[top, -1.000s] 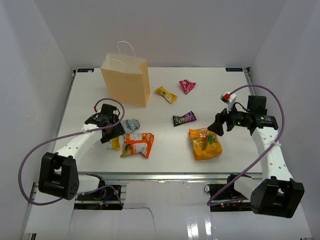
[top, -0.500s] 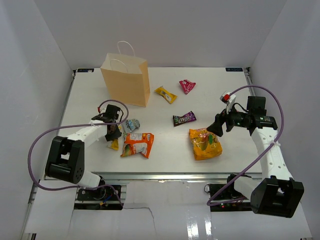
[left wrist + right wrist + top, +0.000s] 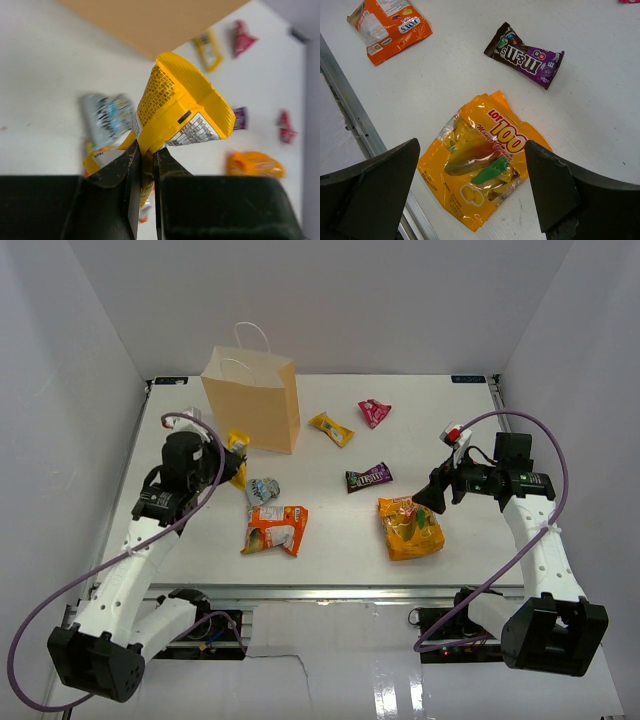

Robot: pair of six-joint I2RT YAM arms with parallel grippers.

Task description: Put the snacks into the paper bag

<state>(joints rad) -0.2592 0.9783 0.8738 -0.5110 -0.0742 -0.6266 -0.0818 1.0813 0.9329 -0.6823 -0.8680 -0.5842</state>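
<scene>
Snacks lie scattered across the white counter (image 3: 330, 565) in the overhead view, with the paper bag (image 3: 252, 400) upright at the back, left of centre, handles up. Just beside the bag's near left corner, the left end effector (image 3: 222, 462) holds a yellow packet (image 3: 238, 455) clear of the surface, partly hidden by the wrist. A silver-blue packet (image 3: 263, 490) touches an orange-white pouch (image 3: 275, 529), while a yellow wrapper (image 3: 330, 428), magenta wrapper (image 3: 374, 412), dark purple wrapper (image 3: 368, 477) and large chip bag (image 3: 409, 527) lie apart from one another, with bare counter between them. The right end effector (image 3: 437, 495) sits at the chip bag's far right corner; its jaws cannot be read from here.

From the left wrist, both fingers (image 3: 120, 172) are pinched tight on the yellow packet's middle, and the packet flares upward. The paper bag's tan wall is cut off by the top of the frame. The silver-blue packet below is blurred, its print illegible, and the farther snacks are small smears.

From the right wrist, the fingers (image 3: 375, 195) stand wide apart with nothing between them — the chip bag lies flat on the counter below the gap. The dark purple wrapper lies beyond it. The orange-white pouch sits at upper left near the counter's metal edge rail (image 3: 350, 125), and the chip bag's near corner is also close to that rail.
</scene>
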